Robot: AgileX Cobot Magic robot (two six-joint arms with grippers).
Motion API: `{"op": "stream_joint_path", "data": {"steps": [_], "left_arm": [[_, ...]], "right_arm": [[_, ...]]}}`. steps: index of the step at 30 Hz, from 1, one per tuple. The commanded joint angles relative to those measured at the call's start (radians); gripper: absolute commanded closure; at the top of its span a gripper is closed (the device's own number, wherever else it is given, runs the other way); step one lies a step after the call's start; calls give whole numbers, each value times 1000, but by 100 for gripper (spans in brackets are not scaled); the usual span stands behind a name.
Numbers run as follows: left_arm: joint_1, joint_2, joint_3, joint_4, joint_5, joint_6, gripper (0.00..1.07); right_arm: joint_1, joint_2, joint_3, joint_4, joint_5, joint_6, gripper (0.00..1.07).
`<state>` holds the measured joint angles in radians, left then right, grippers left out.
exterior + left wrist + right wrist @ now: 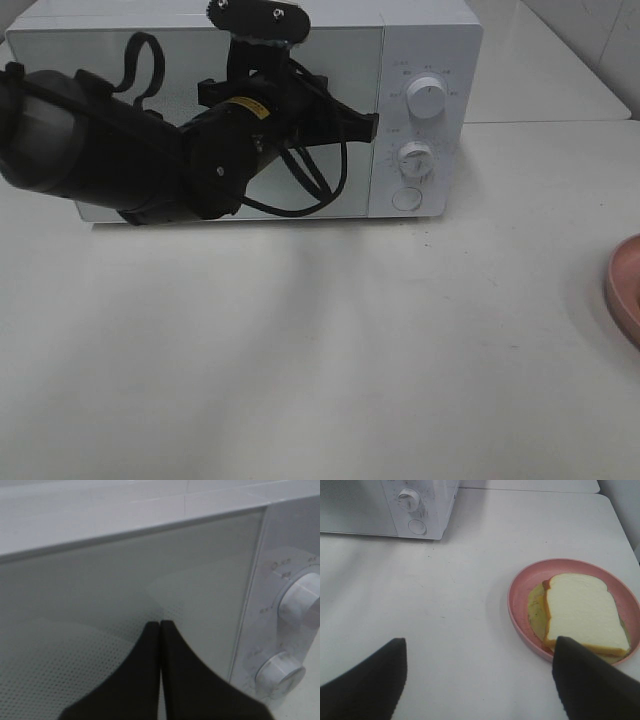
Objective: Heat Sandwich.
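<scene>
White-bread sandwich (585, 612) is laid flat on the pink plate (520, 587), well apart from the microwave (420, 40); bare table (320, 350) lies between. Left gripper (160, 625) is pressed shut, empty, at the microwave door; right gripper (480, 652) is spread wide, empty

The sandwich (585, 612) lies flat on a round pink plate (517, 587). Its white bread has a golden-brown crust, with pale yellow-green filling showing beneath

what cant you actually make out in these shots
- Sandwich: out of frame in the exterior high view, where the plate is cut by the edge.
- Microwave interior: hidden behind the closed door; the left arm covers much of it.
- Dial markings: too small, blurred.
- Right gripper: absent from the exterior high view.
</scene>
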<state>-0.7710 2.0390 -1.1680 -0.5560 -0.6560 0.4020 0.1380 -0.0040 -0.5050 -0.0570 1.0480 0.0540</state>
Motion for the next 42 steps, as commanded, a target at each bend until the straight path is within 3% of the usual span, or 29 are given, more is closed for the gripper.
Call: {"op": "stream_joint_path", "data": {"steps": [1, 21, 34, 40, 42], "left_arm": [[34, 7, -37, -48, -56, 2, 106], [14, -29, -6, -48, -51, 21, 106], [-66, -163, 178, -56, -30, 21, 106], [-83, -245, 232, -74, 155, 19, 105], [-80, -267, 233, -78, 311, 19, 95]], "right_arm": [[2, -27, 1, -3, -11, -3, 31], [2, -27, 1, -3, -11, -3, 31], [2, -27, 1, -3, -11, -2, 31], [2, -27, 1, -3, -11, -2, 31], [2, -27, 1, -3, -11, -3, 31]]}}
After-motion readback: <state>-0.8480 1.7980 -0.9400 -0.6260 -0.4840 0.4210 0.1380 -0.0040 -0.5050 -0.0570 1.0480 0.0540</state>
